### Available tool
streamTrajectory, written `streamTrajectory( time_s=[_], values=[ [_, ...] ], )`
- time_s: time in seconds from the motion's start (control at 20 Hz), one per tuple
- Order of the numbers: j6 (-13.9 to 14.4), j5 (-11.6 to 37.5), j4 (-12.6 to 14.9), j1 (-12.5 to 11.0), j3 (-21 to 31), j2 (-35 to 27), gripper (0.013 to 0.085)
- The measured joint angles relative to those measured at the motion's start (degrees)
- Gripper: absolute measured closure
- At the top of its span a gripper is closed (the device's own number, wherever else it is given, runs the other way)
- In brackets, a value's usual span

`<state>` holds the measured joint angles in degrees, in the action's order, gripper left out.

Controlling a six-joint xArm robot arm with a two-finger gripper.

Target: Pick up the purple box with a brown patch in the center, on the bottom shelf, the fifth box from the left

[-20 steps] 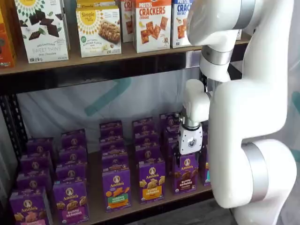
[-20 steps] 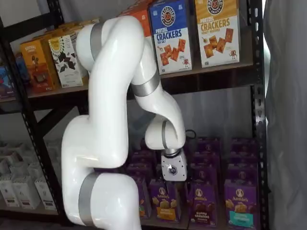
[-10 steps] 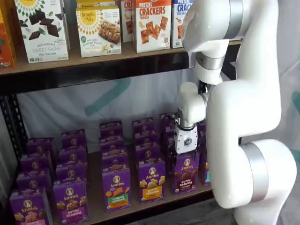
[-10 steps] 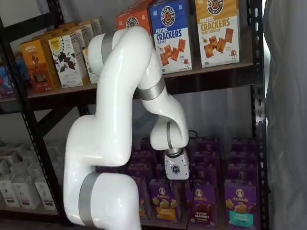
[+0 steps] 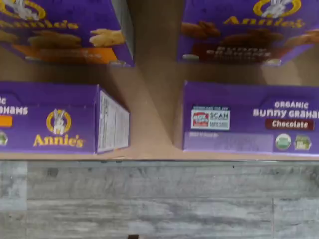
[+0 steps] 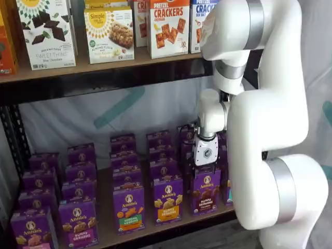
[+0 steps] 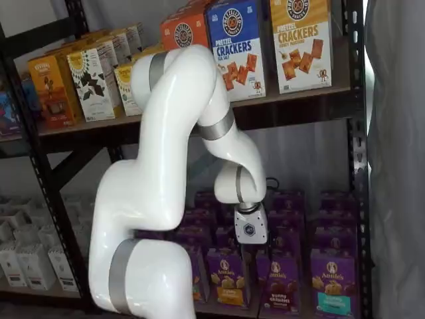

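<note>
The purple box (image 6: 206, 191) with dark brown cookies at its centre stands upright in the front row of the bottom shelf (image 6: 106, 228), and it also shows in a shelf view (image 7: 279, 282). My gripper (image 6: 204, 168) hangs just above and in front of this box, its white body over the box's top; it also shows in a shelf view (image 7: 251, 247). Its black fingers are wide open. In the wrist view the box's top face (image 5: 249, 122), marked "Chocolate", sits by the shelf's front edge (image 5: 149, 155). No fingers show there.
Rows of similar purple cartons fill the bottom shelf, with an orange-banded one (image 6: 167, 205) beside the target and a teal-banded one (image 7: 330, 289) on its other side. Cracker boxes (image 6: 168, 26) stand on the upper board. Grey plank floor (image 5: 159, 199) lies below.
The arm's upper links have swung and the gripper has shifted slightly sideways, staying just above the front-row brown-cookie box. No box has moved.
</note>
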<state>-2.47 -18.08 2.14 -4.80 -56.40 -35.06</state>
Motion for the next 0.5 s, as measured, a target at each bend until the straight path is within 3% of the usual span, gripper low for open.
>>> streamTrajectory(
  time_s=[0.5],
  values=[
    [-4.4,-1.1,-2.5,-2.0,-4.0,-2.6,0.0130]
  ],
)
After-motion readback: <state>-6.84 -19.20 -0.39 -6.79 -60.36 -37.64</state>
